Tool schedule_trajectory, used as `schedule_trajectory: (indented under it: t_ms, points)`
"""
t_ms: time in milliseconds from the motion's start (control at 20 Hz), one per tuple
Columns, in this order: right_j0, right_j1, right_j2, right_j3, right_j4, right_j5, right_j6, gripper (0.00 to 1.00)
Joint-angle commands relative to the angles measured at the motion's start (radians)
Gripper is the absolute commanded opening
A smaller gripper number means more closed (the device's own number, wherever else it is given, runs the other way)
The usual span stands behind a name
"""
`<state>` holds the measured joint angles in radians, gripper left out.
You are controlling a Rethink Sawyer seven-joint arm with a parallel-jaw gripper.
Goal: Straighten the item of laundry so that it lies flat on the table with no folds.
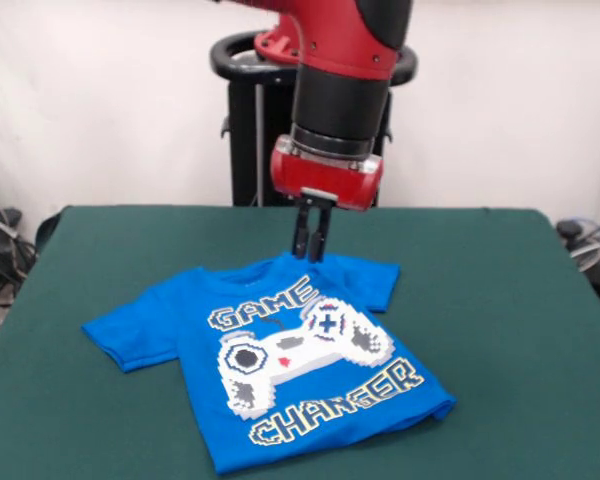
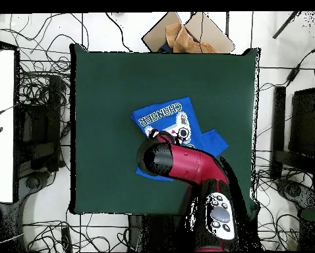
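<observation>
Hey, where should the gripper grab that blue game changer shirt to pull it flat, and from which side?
Probably the collar edge of the blue shirt, taken from straight above. In the front view the gripper hangs right over the neckline, fingers close together, though the fabric there looks nearly flat, with no real ridge to pinch. The sleeves and hem lie nearly flat on the table too, so they look no easier to catch.

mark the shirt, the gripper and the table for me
T-shirt [image 1: 280, 370]: front view, on the controller print.
Gripper [image 1: 311, 256]: front view, between its fingertips at the collar.
Table [image 2: 107, 85]: overhead view, bare green cloth.
</observation>
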<state>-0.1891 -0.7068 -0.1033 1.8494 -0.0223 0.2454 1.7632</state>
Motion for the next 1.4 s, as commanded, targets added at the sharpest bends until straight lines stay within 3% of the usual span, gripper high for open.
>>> schedule_trajectory:
  t_ms: [50,250,450,700,850,1050,1400]
  points:
    - [0.0,0.03,0.11,0.14,0.018,0.03,0.153,0.0]
    - [0.004,0.016,0.104,0.205,-0.002,-0.037,0.169,0.0]
    - [-0.029,0.06,0.169,0.327,-0.018,-0.173,0.202,0.0]
    - [-0.013,0.118,0.184,0.394,-0.007,-0.291,0.254,0.0]
    - [0.025,0.154,0.159,0.386,0.014,-0.318,0.257,0.0]
    - [0.016,0.211,0.178,0.369,0.026,-0.376,0.247,0.0]
    - [0.154,0.279,0.077,0.339,0.149,-0.546,0.322,0.0]
